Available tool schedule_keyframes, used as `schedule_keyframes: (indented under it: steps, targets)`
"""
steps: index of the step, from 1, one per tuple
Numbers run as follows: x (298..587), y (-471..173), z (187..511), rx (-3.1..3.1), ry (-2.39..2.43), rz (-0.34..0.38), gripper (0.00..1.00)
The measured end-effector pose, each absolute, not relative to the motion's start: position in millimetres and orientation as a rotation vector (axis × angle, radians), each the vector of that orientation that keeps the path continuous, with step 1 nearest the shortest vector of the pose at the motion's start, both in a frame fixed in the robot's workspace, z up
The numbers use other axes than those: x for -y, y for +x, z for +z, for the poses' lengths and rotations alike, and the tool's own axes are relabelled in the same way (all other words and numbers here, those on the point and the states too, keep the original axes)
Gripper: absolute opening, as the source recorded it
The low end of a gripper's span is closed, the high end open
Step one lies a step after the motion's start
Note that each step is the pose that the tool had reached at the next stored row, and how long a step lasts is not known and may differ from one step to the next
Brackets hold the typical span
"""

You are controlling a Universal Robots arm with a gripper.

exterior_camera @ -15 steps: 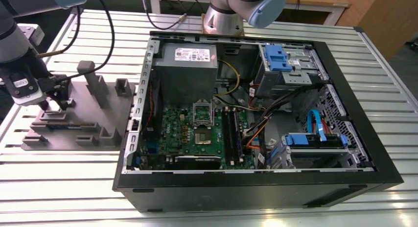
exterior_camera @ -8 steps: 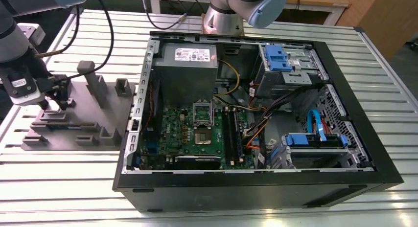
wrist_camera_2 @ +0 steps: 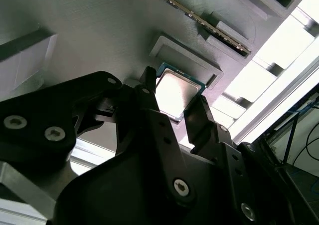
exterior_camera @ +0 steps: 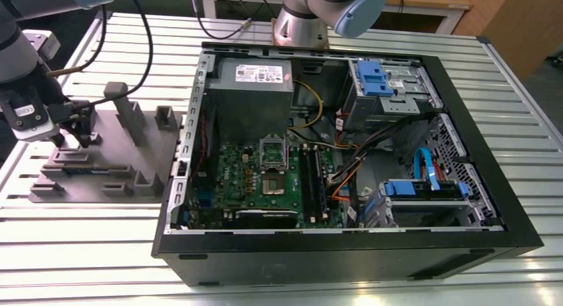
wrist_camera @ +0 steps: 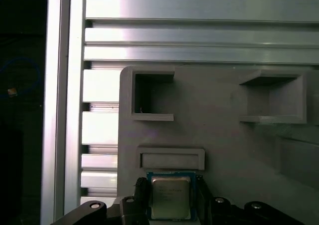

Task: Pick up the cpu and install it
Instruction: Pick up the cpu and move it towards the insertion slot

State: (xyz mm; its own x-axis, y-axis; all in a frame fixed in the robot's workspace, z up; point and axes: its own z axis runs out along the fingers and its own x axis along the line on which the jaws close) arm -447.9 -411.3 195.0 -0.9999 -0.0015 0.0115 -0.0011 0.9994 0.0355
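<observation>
While the claw point(wrist_camera_2: 174, 91) flanks it, the cpu point(wrist_camera: 170, 197) gleams silver, green-rimmed.

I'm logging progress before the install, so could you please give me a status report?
Status: gripper low over the grey fixture, straddling the cpu; grip unconfirmed. The cpu lies flat on the fixture. Nothing blocking it.

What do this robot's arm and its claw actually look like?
The arm is dark grey rounded tubing with a pale blue joint cap; black cables hang alongside. The gripper is matte black, made of angular linked bars with silver screws, mounted under a white block.
</observation>
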Motion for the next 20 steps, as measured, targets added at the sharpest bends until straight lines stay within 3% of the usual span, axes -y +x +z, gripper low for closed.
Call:
schedule_keyframes:
  steps: [20]
  targets:
    - [411.3,-447.9,199.5,3.129,0.002,-0.055,0.47]
